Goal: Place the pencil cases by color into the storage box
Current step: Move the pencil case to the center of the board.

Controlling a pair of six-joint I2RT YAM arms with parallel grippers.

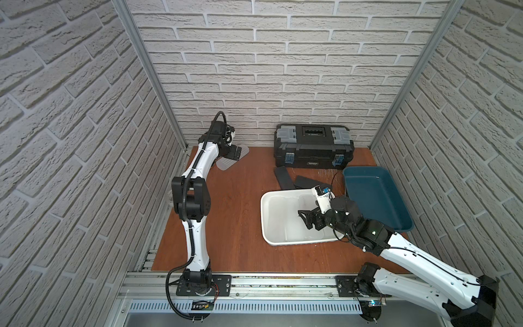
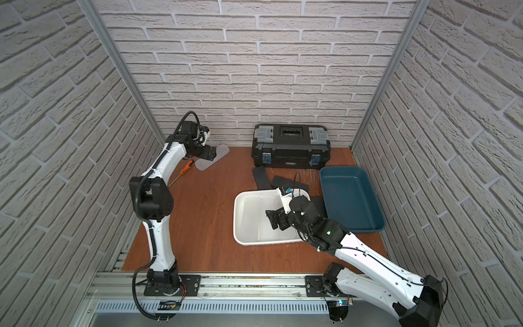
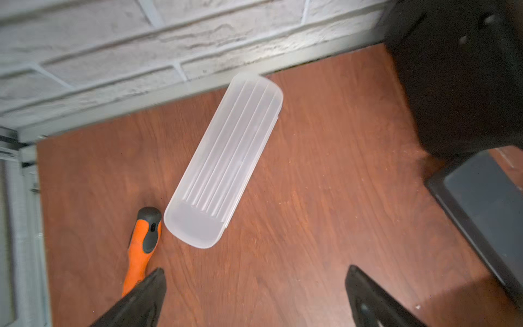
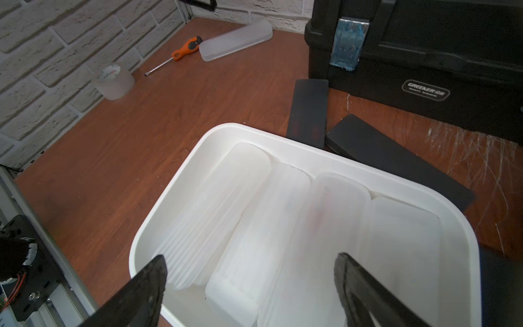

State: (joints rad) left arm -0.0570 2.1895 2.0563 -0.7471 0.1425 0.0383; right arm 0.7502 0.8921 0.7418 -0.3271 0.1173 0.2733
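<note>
A ribbed frosted pencil case [image 3: 223, 161] lies on the table at the back left, seen in both top views [image 1: 226, 164]. My left gripper [image 3: 254, 283] hangs over its near end, open and holding nothing. The white storage box [image 1: 263, 215] holds several frosted cases [image 4: 226, 212] side by side. My right gripper [image 4: 250, 271] is open above them with nothing held; in a top view it [image 1: 305, 220] sits over the box's right half. Two black cases [image 4: 308, 110] [image 4: 396, 158] lie on the table behind the white box. The blue-green storage box [image 1: 373, 195] on the right is empty.
A closed black toolbox [image 1: 312, 145] stands against the back wall. An orange-handled screwdriver [image 3: 143, 243] lies touching the loose frosted case's near end. A clear tape roll [image 4: 113, 80] sits by the left wall. Brick walls enclose three sides.
</note>
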